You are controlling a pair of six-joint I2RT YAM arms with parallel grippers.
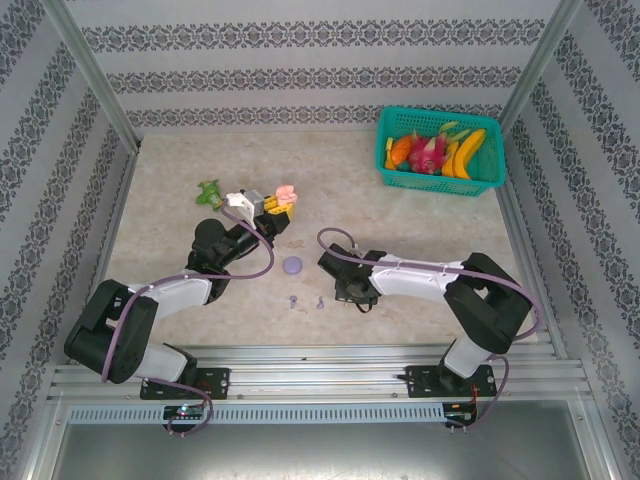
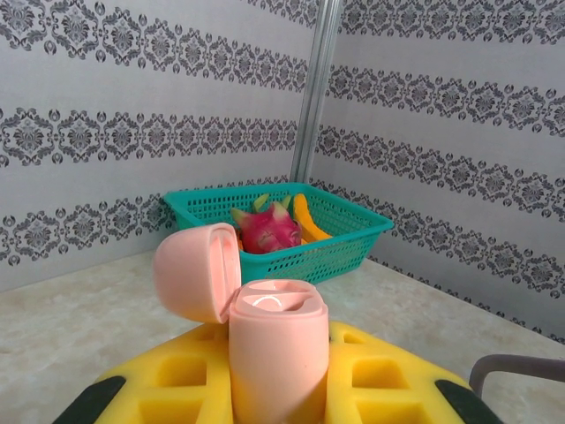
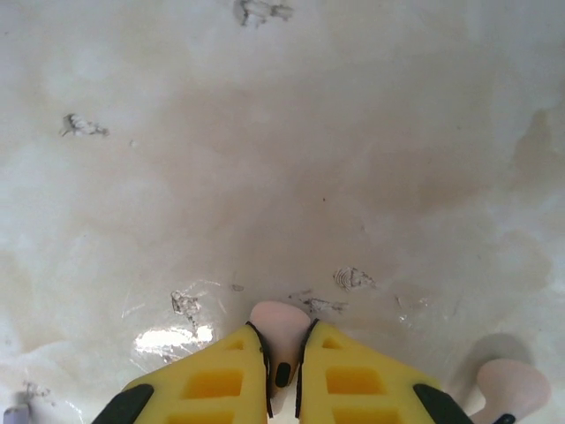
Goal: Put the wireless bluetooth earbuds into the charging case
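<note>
Purple earbuds (image 1: 292, 300) two; pink earbuds (image 3: 512, 385) seemingly two.

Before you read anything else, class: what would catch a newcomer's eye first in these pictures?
First, the open pink charging case, lid flipped back, held upright in the left gripper, left of the middle of the table. Then the teal basket of bright fruit in the far right corner. Last, the right gripper pinching a pale pink earbud near the table's middle.
</note>
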